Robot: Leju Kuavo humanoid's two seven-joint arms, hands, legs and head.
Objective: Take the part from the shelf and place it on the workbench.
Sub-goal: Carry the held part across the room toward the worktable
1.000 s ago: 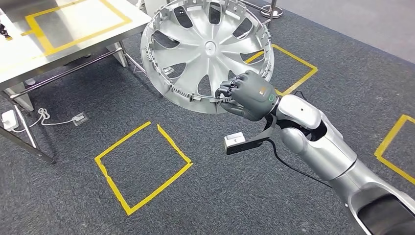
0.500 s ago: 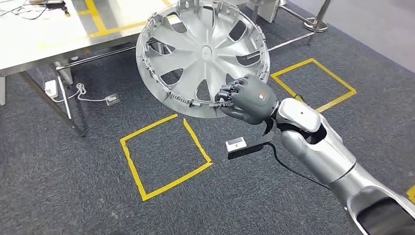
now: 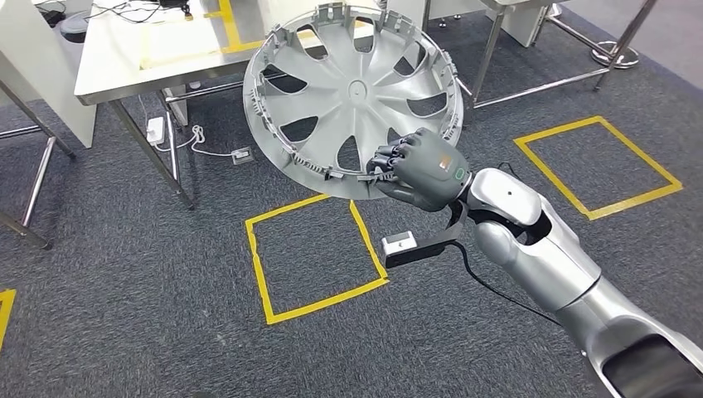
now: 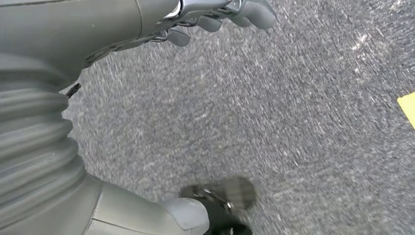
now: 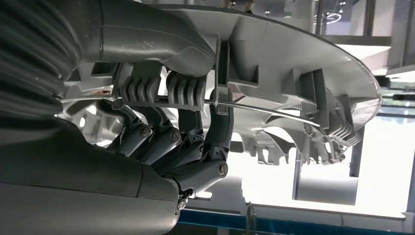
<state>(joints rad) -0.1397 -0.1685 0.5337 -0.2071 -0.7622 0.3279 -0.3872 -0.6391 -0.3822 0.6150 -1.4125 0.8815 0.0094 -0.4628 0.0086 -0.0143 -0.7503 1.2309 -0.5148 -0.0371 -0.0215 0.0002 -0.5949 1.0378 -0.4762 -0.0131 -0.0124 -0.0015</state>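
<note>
The right hand [image 3: 421,168] grips the silver wheel cover [image 3: 352,95] by its near rim, fingers [image 5: 188,90] curled over the edge and its wire ring, carrying it in the air above the carpet, short of the bench [image 3: 153,51]. The left hand [image 4: 215,12] hangs over the grey floor, holding nothing; its fingers look loosely apart, though the picture is blurred. With the cover held at one edge only, it will tend to droop or twist, so the carry wants a firm grip, a steady level wrist, and the far rim lifted over the bench edge before lowering it flat inside the yellow tape outline [image 3: 224,33].
</note>
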